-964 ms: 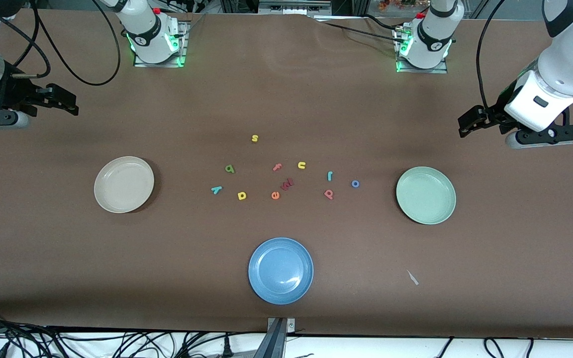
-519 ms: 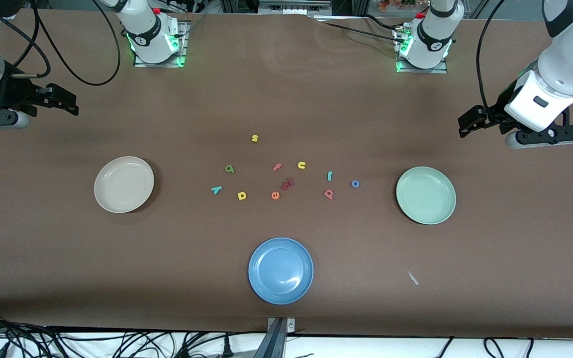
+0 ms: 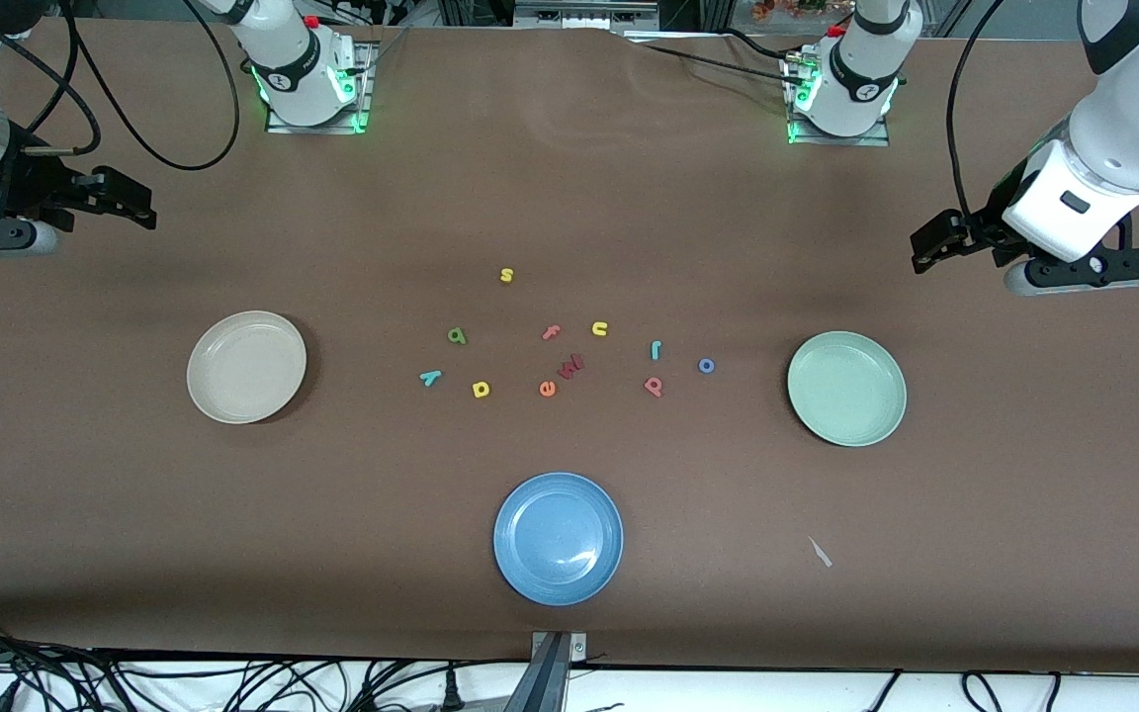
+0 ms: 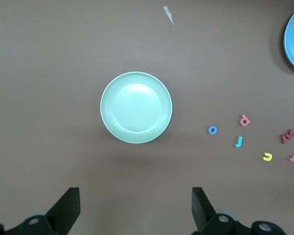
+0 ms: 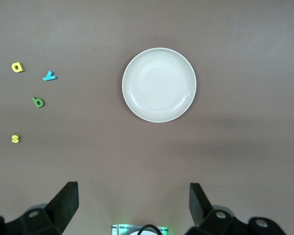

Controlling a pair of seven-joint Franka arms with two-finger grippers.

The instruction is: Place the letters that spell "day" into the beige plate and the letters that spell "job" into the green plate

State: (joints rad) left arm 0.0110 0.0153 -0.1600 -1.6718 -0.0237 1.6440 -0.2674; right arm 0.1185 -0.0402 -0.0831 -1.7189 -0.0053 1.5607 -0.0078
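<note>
Front view: letters, plates, both pincers unmoved since earlier.

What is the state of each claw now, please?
Left claw: open, holding nothing, up over the table near the green plate.
Right claw: open, holding nothing, up near the beige plate.

Beige plate (image 5: 159, 84) sits bare on the brown table (image 5: 235, 147). Well apart from it, four foam letters in a loose cluster — yellow d (image 5: 17, 67), teal y (image 5: 49, 76), green b (image 5: 38, 102), yellow s (image 5: 15, 139). Right gripper (image 5: 132, 205) — fingers (image 5: 66, 199) spread wide, holding nothing.
</note>
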